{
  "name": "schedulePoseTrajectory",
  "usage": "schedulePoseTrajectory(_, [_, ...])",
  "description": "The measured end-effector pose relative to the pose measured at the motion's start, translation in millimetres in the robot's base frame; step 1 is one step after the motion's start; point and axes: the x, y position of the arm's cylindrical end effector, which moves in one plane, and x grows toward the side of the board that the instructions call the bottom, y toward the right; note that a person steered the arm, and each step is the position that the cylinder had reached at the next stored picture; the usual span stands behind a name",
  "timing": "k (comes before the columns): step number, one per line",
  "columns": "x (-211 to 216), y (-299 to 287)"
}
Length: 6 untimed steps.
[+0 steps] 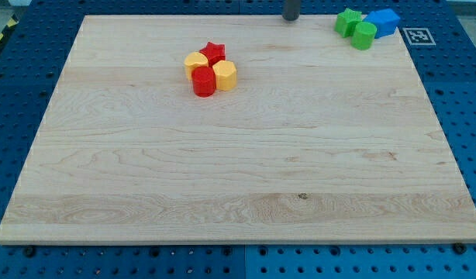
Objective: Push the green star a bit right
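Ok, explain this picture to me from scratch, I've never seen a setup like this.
There is one picture, from a single camera looking down at a slant on a wooden board that lies on a blue perforated bench. The dark stub at the view's top is the lower end of a rod on a robot arm; my tip has no hand and holds nothing, it only slides and pushes. Near the top right corner sit the green star, a green round block and a blue block, bunched together. My tip stands to the star's left, apart from it. Left of centre is a cluster: a red star, a red round block and two yellow blocks.
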Motion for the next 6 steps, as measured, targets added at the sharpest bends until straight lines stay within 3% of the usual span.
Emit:
schedulePoseTrajectory(4, [-2,102])
schedulePoseTrajectory(6, [-2,106])
